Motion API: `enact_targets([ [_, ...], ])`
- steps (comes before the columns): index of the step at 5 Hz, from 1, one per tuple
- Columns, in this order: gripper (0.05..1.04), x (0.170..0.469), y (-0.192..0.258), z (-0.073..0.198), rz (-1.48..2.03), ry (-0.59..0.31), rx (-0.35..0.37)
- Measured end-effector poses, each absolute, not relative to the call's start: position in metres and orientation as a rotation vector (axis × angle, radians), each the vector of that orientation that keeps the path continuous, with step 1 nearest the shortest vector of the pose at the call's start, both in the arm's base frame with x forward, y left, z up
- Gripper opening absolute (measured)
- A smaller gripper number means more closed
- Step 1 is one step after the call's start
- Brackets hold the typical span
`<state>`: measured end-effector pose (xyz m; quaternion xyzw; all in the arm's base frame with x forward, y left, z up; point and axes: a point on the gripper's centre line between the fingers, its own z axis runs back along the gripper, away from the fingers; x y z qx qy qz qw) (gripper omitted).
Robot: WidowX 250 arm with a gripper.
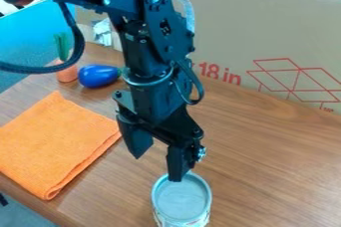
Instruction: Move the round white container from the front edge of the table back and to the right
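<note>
Just below the end effector (156,169) stands one round can (181,202), upright on the tabletop (266,166), its top under the nearer fingertip; whether the two touch, I cannot tell. The end effector is released, its two fingers spread with a clear gap and nothing held between them. As for progress, the can has been reached but not gripped: it rests on the tabletop, and a hold around it is still to be made. Nothing is lifted.

Counting the rest by where it lies from the end effector: one folded orange cloth (57,144) flat to its left in the view; farther back on that side, one blue eggplant-shaped toy (98,75) and, just beside it, one toy carrot (67,74) with a green top. Behind the end effector stands one cardboard panel (266,27).
</note>
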<state>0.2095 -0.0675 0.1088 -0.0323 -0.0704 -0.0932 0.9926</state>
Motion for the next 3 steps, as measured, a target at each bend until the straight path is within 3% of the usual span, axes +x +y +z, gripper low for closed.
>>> enact_targets([
  [3,1.001,0.192,-0.078,0.081,-0.163,-0.119,-0.095],
])
